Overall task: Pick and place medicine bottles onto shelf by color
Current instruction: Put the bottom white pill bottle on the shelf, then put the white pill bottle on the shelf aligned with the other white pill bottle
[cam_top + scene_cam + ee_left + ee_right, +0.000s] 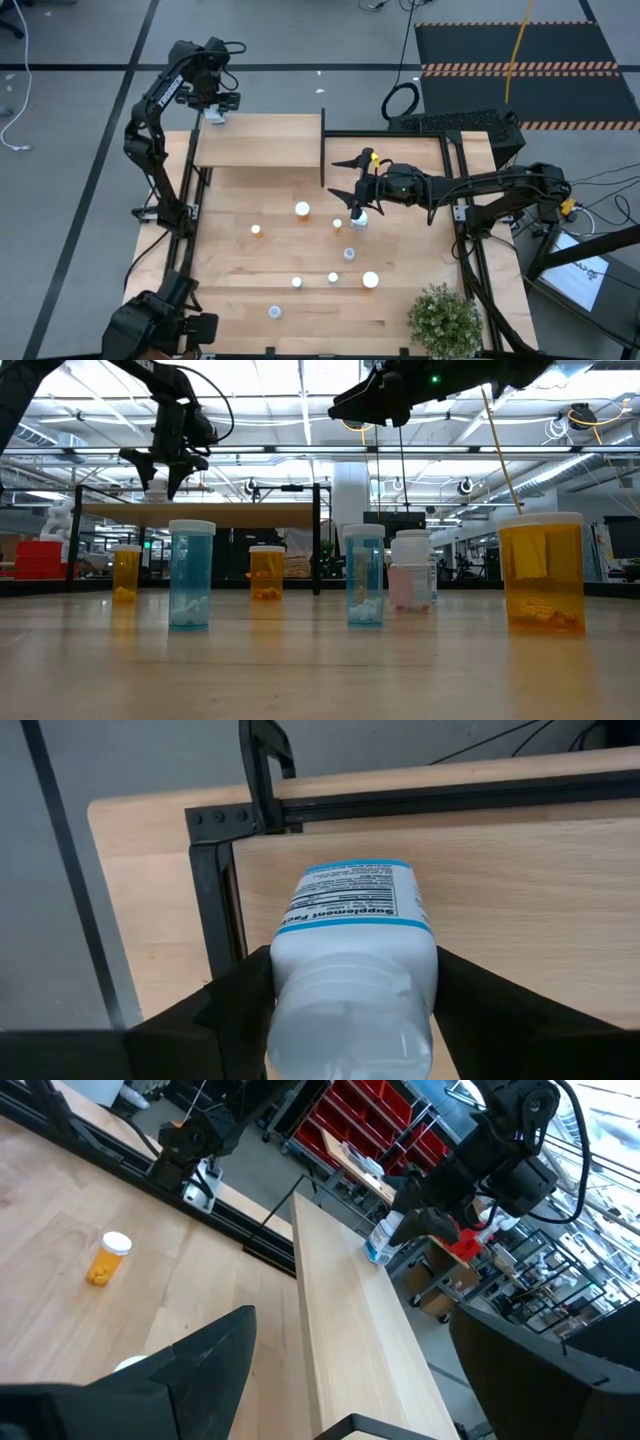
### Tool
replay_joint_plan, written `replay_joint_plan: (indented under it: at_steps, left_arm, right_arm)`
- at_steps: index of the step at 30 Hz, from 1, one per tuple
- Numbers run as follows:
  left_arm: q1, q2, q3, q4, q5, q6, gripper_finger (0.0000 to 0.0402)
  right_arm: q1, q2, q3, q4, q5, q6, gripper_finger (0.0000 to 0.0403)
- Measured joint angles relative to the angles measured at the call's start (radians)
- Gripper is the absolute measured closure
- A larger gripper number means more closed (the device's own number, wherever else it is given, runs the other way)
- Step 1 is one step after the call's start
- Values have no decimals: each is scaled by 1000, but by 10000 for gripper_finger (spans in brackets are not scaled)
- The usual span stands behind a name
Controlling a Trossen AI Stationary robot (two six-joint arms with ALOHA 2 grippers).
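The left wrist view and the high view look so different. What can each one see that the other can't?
Only the left wrist view shows the printed label on the white bottle, clamped between the left gripper's fingers. Only the high view shows the bottles scattered on the table, the potted plant and the open right gripper over one bottle. Both show the wooden shelf under the left gripper.
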Motion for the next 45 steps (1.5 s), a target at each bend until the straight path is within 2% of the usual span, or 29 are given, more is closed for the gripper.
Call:
replay_joint_plan:
  at_steps: [7, 14, 18, 26, 37, 45]
  left_arm:
    - [-3, 1, -2, 0, -28, 18, 159]
    - [-1, 12, -10, 16, -37, 15, 111]
    - [-2, 7, -8, 36, -37, 24, 97]
    - [-22, 4, -7, 56, -41, 44, 94]
    - [-40, -1, -6, 67, -104, 36, 94]
    - [-55, -94, -6, 129, -104, 33, 94]
  right_arm:
    - [0, 0, 0, 0, 0, 0, 74]
    - [0, 0, 0, 0, 0, 0, 74]
    - [0, 0, 0, 0, 0, 0, 74]
    - [0, 0, 0, 0, 0, 0, 74]
    - [0, 0, 0, 0, 0, 4, 74]
    - [0, 0, 0, 0, 0, 4, 74]
